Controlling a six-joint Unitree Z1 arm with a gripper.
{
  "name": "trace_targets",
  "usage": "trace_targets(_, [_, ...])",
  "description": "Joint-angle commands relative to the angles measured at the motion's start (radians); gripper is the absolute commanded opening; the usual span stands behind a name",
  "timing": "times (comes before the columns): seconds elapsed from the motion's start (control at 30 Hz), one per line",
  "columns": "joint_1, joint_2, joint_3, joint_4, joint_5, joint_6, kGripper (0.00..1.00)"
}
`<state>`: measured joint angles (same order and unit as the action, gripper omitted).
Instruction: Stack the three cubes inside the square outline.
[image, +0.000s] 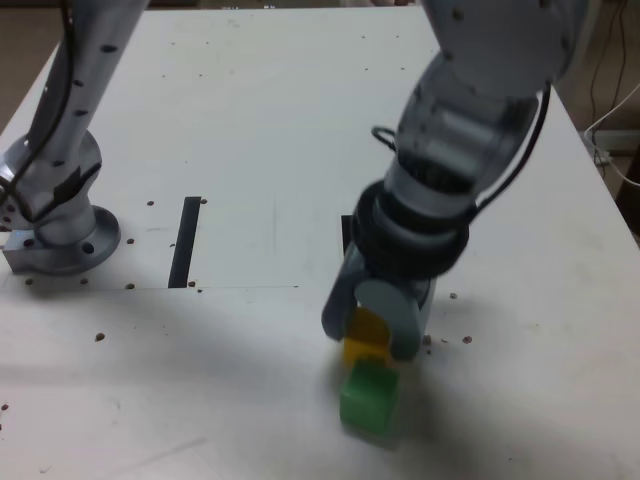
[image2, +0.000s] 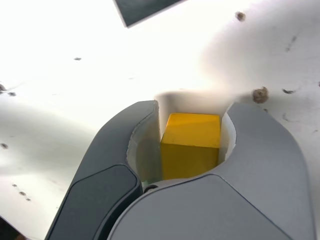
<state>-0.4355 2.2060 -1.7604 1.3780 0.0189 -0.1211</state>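
White tabletop (image: 250, 120) fills the exterior view, speckled with small dark holes and specks. At the exterior view's left stands the arm's grey base (image: 60, 235), bolted down, with a link rising out of the top of the picture. Right of it lies a thin black strip (image: 186, 240), straight and flat on the table. Further right, the arm's thick grey wrist comes down from the upper right, and behind it a dark edge of the square outline (image: 346, 235) shows, the rest hidden by the arm. Below the wrist, the gripper (image: 372, 335) points down at the table with its jaws pressed against the two sides of the yellow cube (image: 366, 335); the wrist view shows the yellow cube (image2: 191, 145) filling the gap between the grey fingers (image2: 120, 145), pinched on both sides. Just in front of it sits the green cube (image: 368, 397), touching or nearly touching the yellow one. The red cube cannot be seen in either view.
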Motion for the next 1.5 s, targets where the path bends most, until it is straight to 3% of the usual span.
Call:
trace_targets(0.0, [0.0,-0.035,-0.021,0.035,0.02,-0.01,0.28])
trace_targets(0.13, [0.018,-0.079,-0.059,0.112,0.06,-0.03,0.28])
trace_targets(0.27, [0.065,-0.103,-0.079,0.158,0.071,-0.043,0.28])
trace_targets(0.7, [0.269,-0.131,-0.057,0.174,0.062,-0.021,0.28])
trace_targets(1.47, [0.375,-0.063,-0.113,0.171,0.012,0.042,0.28])
